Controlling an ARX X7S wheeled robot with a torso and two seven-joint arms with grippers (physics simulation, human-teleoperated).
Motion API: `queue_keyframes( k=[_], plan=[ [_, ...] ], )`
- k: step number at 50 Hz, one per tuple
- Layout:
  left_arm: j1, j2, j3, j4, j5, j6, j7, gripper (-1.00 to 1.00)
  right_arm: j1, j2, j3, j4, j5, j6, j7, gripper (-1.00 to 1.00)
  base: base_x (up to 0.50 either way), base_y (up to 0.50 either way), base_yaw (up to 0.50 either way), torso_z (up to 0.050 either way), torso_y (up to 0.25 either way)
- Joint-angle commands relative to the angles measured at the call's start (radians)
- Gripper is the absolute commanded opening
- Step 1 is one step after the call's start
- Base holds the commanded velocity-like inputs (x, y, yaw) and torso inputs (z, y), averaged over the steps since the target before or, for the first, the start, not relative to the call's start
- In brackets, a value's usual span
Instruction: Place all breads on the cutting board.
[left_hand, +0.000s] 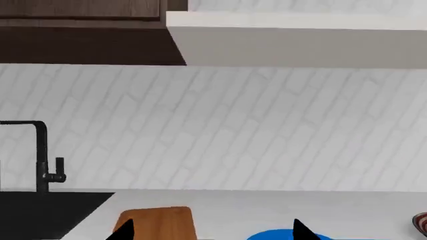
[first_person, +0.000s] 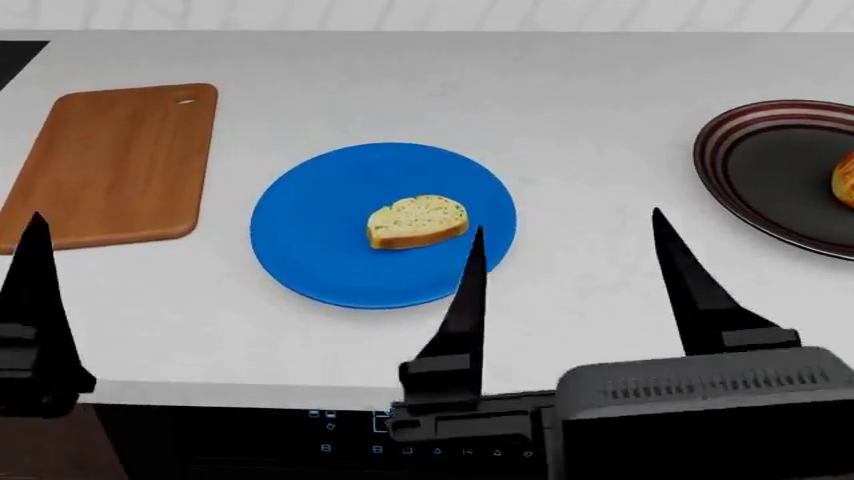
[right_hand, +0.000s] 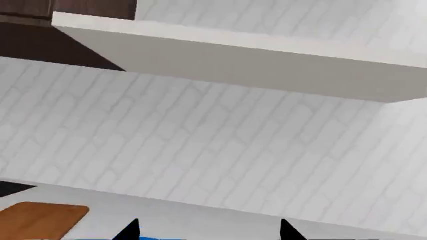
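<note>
hovering wide-fingered short of the blue plate, the right gripper had yet to reach its bread slice, cutting board bare, loaf in the striped bowl.

A white counter runs along a wall of pale bricks laid in a slanted pattern. Dark wooden cabinets and a white hood hang above. A black faucet stands at a dark sink.
</note>
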Motion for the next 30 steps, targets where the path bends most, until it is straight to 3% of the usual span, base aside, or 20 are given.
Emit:
queue_keyframes(
  k=[1, 3, 6, 8, 13, 16, 19, 30],
  plan=[
    [-0.606, -0.614, 0.758, 0.167, -0.421, 0.372, -0.493, 1.00, 0.706, 0.472, -0.698, -0.162, 0.611, -0.234, 0.695, 1.00, 0.00, 0.00, 0.00, 0.000, 0.000],
    [-0.794, -0.678, 0.985, 0.168, -0.412, 0.465, -0.507, 1.00, 0.935, 0.493, -0.965, -0.162, 0.618, -0.344, 0.763, 1.00, 0.00, 0.00, 0.00, 0.000, 0.000],
    [-1.124, -0.698, 1.347, 0.168, -0.414, 0.527, -0.546, 1.00, 1.264, 0.482, -1.391, -0.162, 0.587, -0.524, 0.855, 1.00, 0.00, 0.00, 0.00, 0.000, 0.000],
    [-1.326, -0.703, 1.596, 0.168, -0.393, 0.611, -0.562, 1.00, 1.383, 0.476, -1.562, -0.162, 0.560, -0.606, 0.882, 1.00, 0.00, 0.00, 0.00, 0.000, 0.000],
    [-1.741, -0.638, 2.193, 0.167, -0.283, 0.813, -0.665, 1.00, 1.360, 0.497, -1.570, -0.161, 0.529, -0.621, 0.882, 1.00, 0.00, 0.00, 0.00, 0.000, 0.000],
    [-1.911, -0.578, 2.450, 0.167, -0.228, 0.925, -0.723, 1.00, 1.349, 0.505, -1.561, -0.161, 0.524, -0.622, 0.882, 1.00, 0.00, 0.00, 0.00, 0.000, 0.000],
    [-1.992, -0.545, 2.574, 0.167, -0.194, 0.997, -0.756, 1.00, 1.353, 0.510, -1.565, -0.162, 0.517, -0.627, 0.882, 1.00, 0.00, -0.18, 0.00, 0.000, 0.000],
    [-1.986, -0.583, 2.549, 0.164, -0.209, 0.985, -0.731, 1.00, 1.370, 0.524, -1.570, -0.162, 0.511, -0.628, 0.883, 1.00, 0.00, -0.45, 0.00, 0.000, 0.000]
  ],
)
